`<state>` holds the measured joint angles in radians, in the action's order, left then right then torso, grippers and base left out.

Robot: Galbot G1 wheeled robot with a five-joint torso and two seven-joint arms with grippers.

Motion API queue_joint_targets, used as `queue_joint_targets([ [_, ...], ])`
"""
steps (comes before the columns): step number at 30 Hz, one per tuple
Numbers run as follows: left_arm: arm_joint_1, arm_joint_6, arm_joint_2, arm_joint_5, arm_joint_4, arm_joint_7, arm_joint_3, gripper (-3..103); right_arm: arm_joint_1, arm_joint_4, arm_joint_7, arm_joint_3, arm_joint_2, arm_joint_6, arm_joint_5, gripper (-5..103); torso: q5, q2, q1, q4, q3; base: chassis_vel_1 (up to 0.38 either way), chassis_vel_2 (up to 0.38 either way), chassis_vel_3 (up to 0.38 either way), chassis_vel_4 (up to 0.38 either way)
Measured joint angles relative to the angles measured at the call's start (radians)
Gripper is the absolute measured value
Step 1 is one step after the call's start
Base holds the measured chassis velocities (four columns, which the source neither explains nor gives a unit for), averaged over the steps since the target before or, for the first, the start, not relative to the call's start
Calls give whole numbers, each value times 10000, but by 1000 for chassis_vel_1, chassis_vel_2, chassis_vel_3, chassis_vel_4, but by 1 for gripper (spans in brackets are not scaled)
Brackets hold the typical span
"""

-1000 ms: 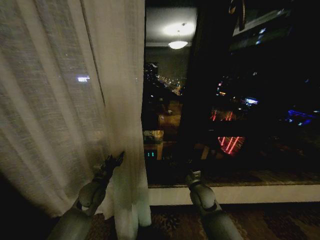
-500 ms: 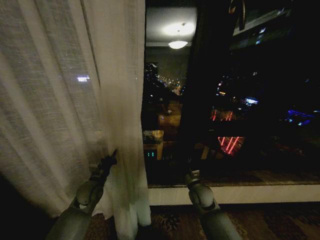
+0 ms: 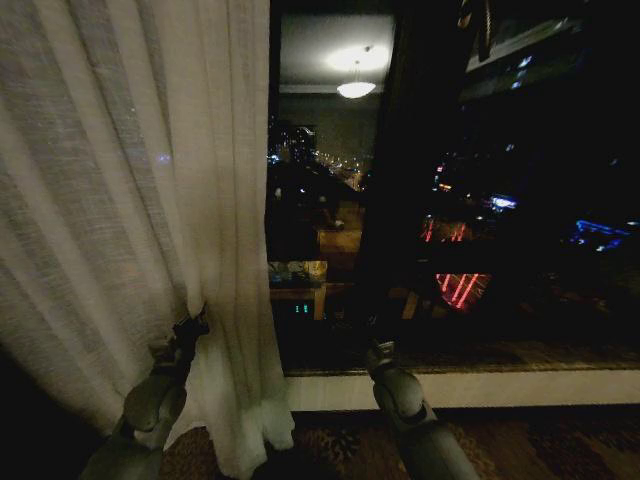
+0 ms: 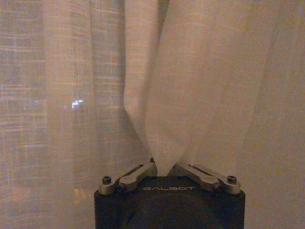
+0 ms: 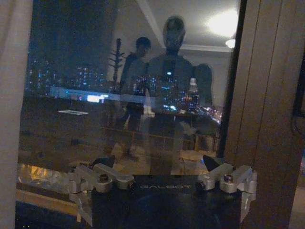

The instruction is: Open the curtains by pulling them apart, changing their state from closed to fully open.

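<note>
The left gripper (image 4: pixel 164 171) has its jaws pinched on a fold of the sheer curtain (image 3: pixel 130 230), whose pleats hang vertically on the robot's left, while the right gripper (image 5: pixel 164 179) (jaws spread wide, holding nothing) faces the bare window glass (image 3: pixel 480 200)

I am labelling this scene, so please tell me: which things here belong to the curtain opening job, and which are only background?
Belonging to the job:
- sheer off-white pleated curtain, gathered at the left
- left gripper, shut on a fold of that curtain
- right gripper, open, facing the bare glass

Only background:
- dark window glass with night city lights
- pale window sill
- reflected round ceiling lamp
</note>
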<state>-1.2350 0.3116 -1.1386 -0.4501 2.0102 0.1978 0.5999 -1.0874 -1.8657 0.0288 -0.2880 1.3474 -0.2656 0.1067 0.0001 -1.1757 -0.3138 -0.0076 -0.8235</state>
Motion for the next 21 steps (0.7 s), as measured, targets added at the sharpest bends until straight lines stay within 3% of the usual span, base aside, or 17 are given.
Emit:
queue_joint_targets([
  [10,-420,-18,-26,3,220,-15,195,0,-196,-196,-47,2,-81,-10,-40,100,1,0,1,-2,0,14,18,-12,-20],
  [21,-869,-51,-23,37,637,-15,411,0,-346,-435,-56,-17,-167,-12,-23,100,1,0,-1,1,0,102,127,-106,-125],
])
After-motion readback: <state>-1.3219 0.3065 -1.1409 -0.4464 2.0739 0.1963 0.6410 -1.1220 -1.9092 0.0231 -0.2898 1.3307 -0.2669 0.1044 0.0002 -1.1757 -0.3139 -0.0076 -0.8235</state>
